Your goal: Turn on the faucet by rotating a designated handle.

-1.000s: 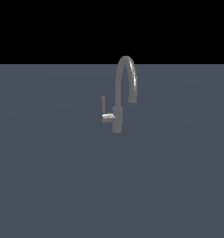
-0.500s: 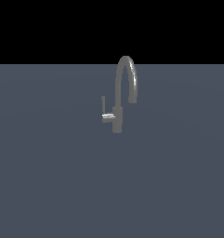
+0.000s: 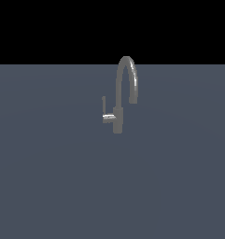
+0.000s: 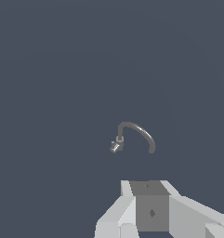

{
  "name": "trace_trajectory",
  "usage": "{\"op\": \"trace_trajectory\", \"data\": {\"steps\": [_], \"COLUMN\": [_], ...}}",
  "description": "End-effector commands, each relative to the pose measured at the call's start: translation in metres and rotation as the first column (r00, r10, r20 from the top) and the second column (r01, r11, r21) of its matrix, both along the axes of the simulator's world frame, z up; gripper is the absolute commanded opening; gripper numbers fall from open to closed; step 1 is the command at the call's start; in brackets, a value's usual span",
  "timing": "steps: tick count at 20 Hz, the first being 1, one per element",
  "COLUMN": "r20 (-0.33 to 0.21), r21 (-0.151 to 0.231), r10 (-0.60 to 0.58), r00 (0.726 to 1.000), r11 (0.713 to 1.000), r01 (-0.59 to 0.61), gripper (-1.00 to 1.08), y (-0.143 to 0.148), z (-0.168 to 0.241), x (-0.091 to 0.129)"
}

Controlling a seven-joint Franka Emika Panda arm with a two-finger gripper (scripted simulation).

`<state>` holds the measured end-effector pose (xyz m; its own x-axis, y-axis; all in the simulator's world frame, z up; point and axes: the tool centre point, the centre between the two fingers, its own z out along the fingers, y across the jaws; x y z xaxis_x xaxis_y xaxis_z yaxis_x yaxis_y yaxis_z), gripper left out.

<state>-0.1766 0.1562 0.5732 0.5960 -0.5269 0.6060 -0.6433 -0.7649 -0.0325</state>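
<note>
Looking at the exterior view, I see the small grey metal gooseneck faucet [image 3: 118,100] standing upright just above frame centre, its thin grey L-shaped lever handle [image 3: 106,113] on the exterior view's left of the column. On my wrist view the white blocky gripper [image 4: 150,211] is well apart from it, and I can't tell how wide the fingers are.

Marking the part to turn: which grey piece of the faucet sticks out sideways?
The handle, a thin L-shaped lever on the exterior view's left of the column; the spout arches overhead instead.

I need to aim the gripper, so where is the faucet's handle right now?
In the exterior view the handle juts from the faucet column toward the exterior view's left, its slim rod pointing up, opposite the arched spout.
</note>
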Motion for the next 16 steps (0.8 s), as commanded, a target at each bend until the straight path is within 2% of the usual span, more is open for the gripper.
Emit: {"op": "trace_trajectory", "data": {"steps": [1, 9, 16], "r20": [0.037, 0.124, 0.17], "r21": [-0.012, -0.042, -0.051], "r10": [-0.045, -0.183, -0.305], "r00": [0.998, 0.975, 0.937], "r11": [0.999, 0.981, 0.947], "r01": [0.046, 0.19, 0.317], "gripper": [-1.0, -1.0, -1.0], "y": [0.013, 0.039, 0.034], "z": [-0.01, -0.064, -0.139], "x": [0.016, 0.077, 0.137]}}
